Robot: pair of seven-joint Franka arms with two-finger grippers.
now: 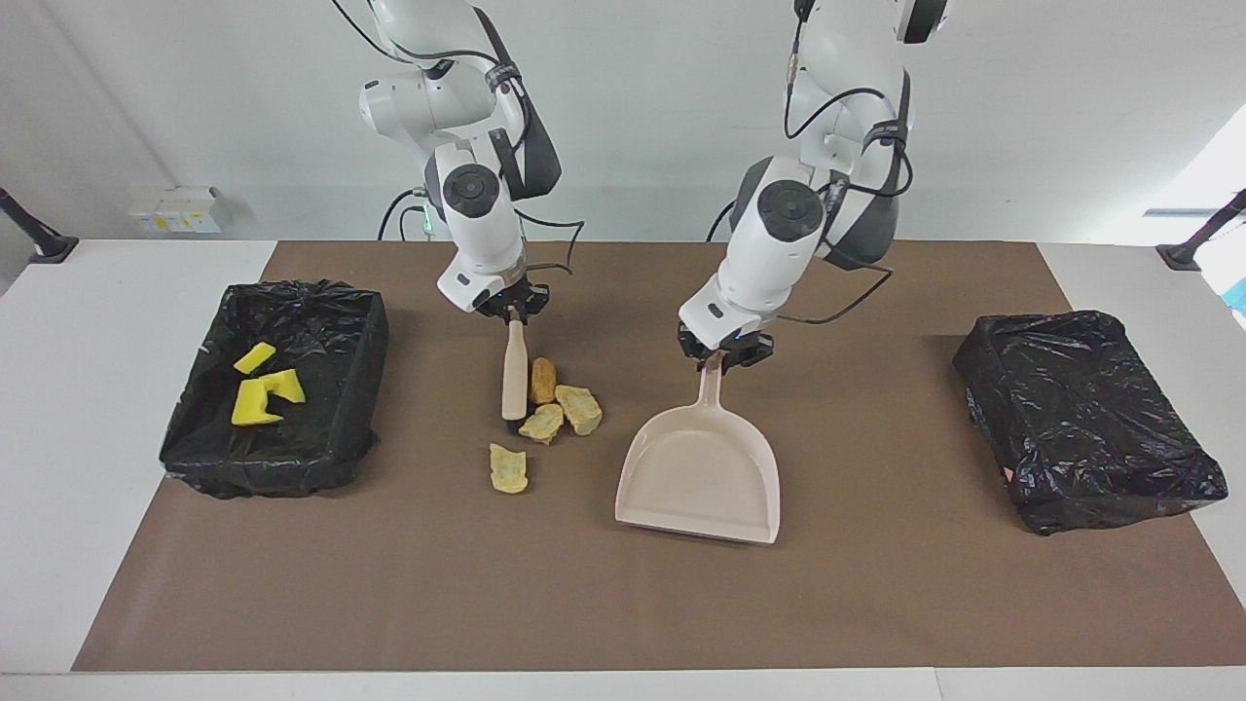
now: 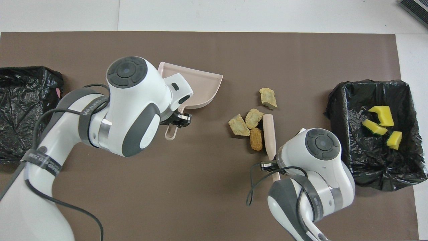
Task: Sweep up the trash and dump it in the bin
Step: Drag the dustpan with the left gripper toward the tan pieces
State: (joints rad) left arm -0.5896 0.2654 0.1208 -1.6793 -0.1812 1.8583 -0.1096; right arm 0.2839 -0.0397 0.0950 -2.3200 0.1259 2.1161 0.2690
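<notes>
We see the left pincer [image 1: 721, 356] clamped on the dustpan [image 1: 703, 472], the right pincer [image 1: 513, 313] clamped on the brush [image 1: 513, 375]; open brown mat [image 1: 876, 604] lies between dustpan and crumbly lumps [image 1: 560, 409].

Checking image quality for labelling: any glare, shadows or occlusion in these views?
Facing view: bright window glare at the edge over the covered bin; soft shadows under the dustpan. Overhead view: left arm hides much of the dustpan; bin liner shows glossy highlights.
</notes>
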